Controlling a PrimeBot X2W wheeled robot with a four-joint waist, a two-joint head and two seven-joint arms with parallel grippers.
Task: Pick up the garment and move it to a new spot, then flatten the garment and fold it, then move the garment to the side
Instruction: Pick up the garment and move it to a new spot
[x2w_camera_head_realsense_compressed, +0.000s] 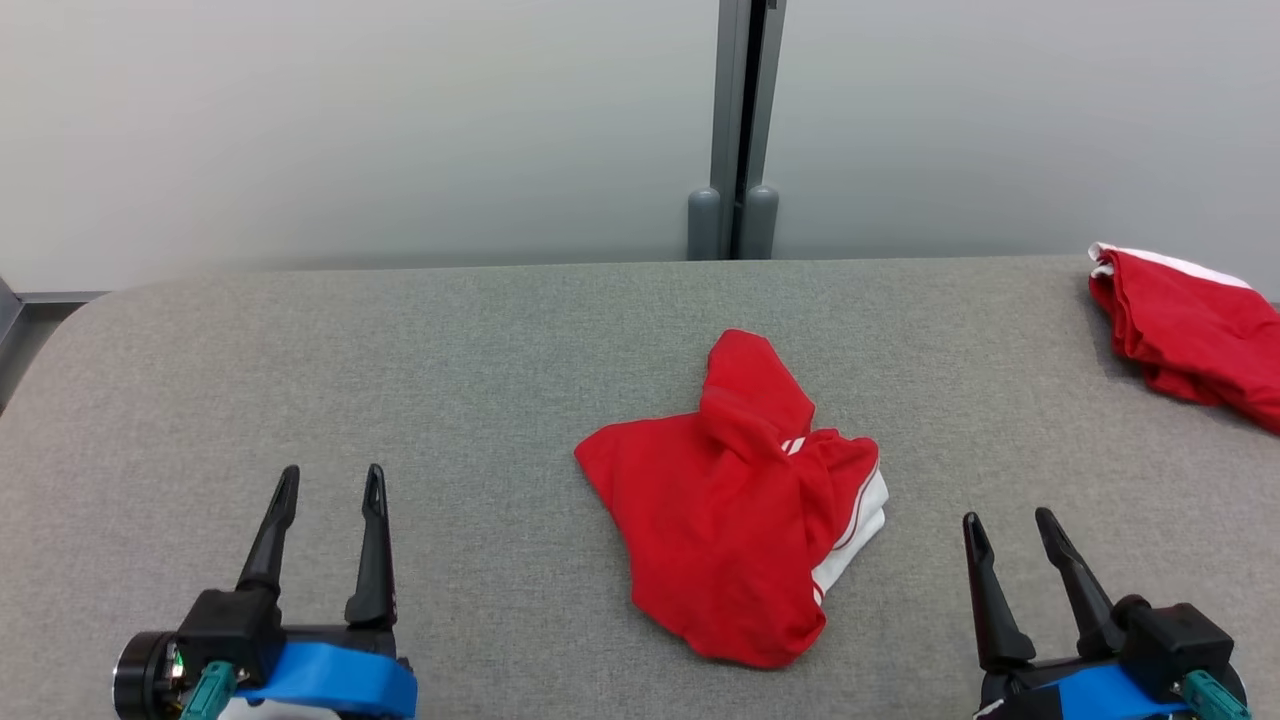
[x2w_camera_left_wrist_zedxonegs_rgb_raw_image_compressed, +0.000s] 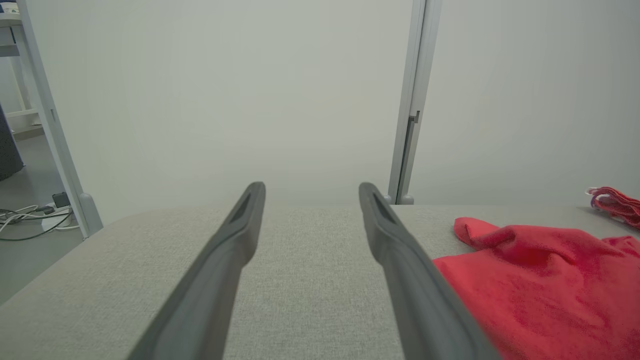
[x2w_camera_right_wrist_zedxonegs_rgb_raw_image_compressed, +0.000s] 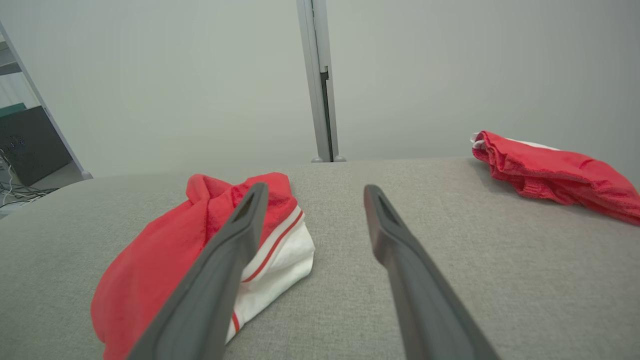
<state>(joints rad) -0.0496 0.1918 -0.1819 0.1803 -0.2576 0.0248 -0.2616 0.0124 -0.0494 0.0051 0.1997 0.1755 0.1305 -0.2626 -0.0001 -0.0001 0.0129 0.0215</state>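
A crumpled red garment (x2w_camera_head_realsense_compressed: 735, 510) with white trim lies in a heap near the middle of the grey padded table (x2w_camera_head_realsense_compressed: 400, 380). My left gripper (x2w_camera_head_realsense_compressed: 330, 480) is open at the lower left, well to the left of the heap, nothing between its fingers. At the lower right my right gripper (x2w_camera_head_realsense_compressed: 1010, 522) is open too, a short way right of the garment's white edge. The left wrist view has the garment (x2w_camera_left_wrist_zedxonegs_rgb_raw_image_compressed: 540, 280) to the right of the left gripper (x2w_camera_left_wrist_zedxonegs_rgb_raw_image_compressed: 310, 192). In the right wrist view the garment (x2w_camera_right_wrist_zedxonegs_rgb_raw_image_compressed: 165, 260) lies left of and partly behind the right gripper (x2w_camera_right_wrist_zedxonegs_rgb_raw_image_compressed: 312, 192).
A second red and white garment (x2w_camera_head_realsense_compressed: 1190, 330) lies folded at the table's far right edge, also in the right wrist view. A pale partition wall with a grey post (x2w_camera_head_realsense_compressed: 740, 130) stands behind the table. Cables (x2w_camera_left_wrist_zedxonegs_rgb_raw_image_compressed: 25, 217) lie on the floor to the left.
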